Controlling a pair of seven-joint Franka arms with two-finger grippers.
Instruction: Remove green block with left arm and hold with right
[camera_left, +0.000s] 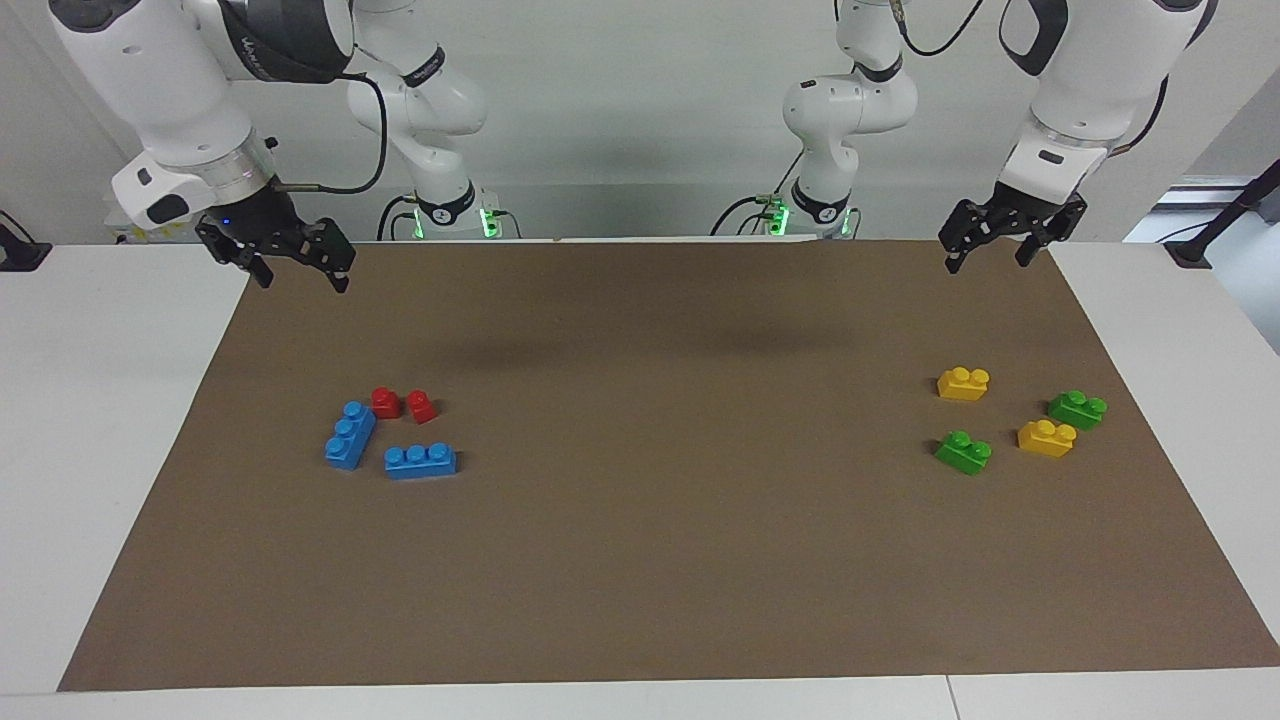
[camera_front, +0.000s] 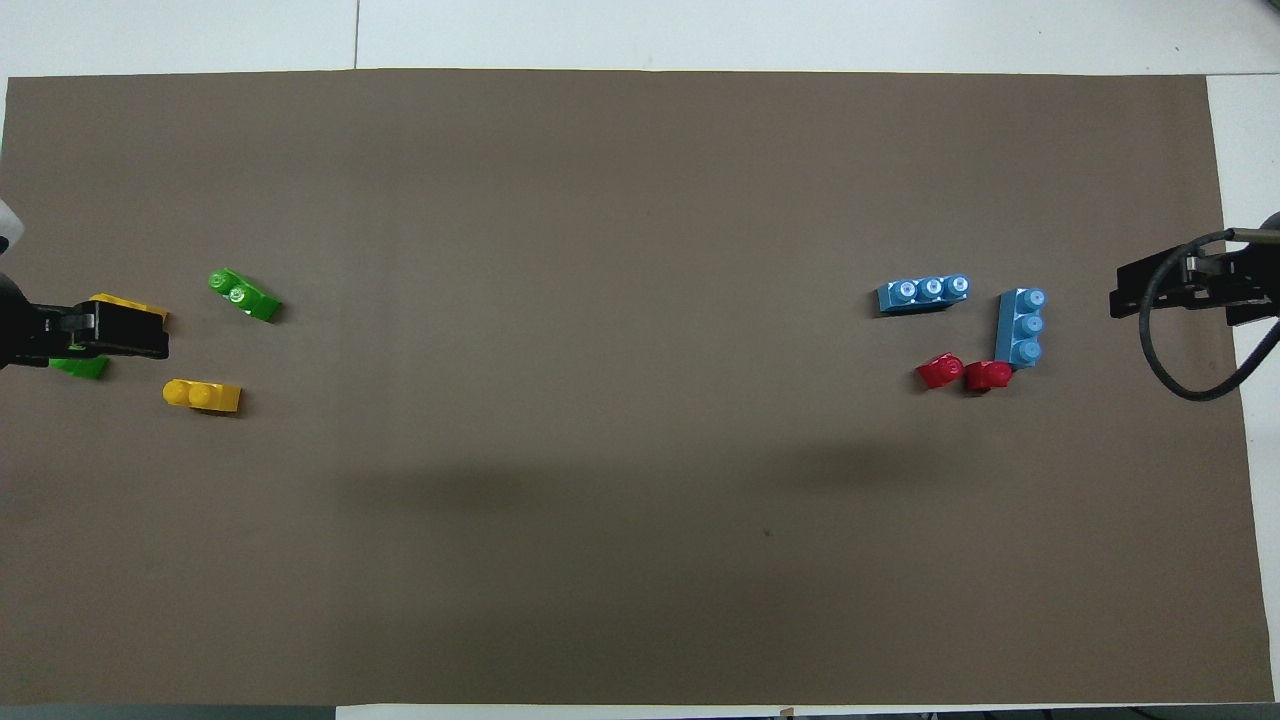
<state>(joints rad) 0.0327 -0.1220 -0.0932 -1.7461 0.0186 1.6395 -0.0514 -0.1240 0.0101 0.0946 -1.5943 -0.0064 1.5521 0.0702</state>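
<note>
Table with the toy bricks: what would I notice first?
Bright bricks in two little bunches on the brown mat. Yellow bricks and green bricks lie toward the left arm's end; blue bricks and red bricks toward the right arm's end. The open left gripper and right gripper hang above, holding nothing.

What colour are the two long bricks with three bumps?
Blue. Both long bricks show best in the facing view.

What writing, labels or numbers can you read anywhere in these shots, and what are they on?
Dark band on the right arm's upper link: light lettering, too blurred to read.
Round marks on the two arm bases: too small to read.
Bricks, brown mat, table: no text visible.
</note>
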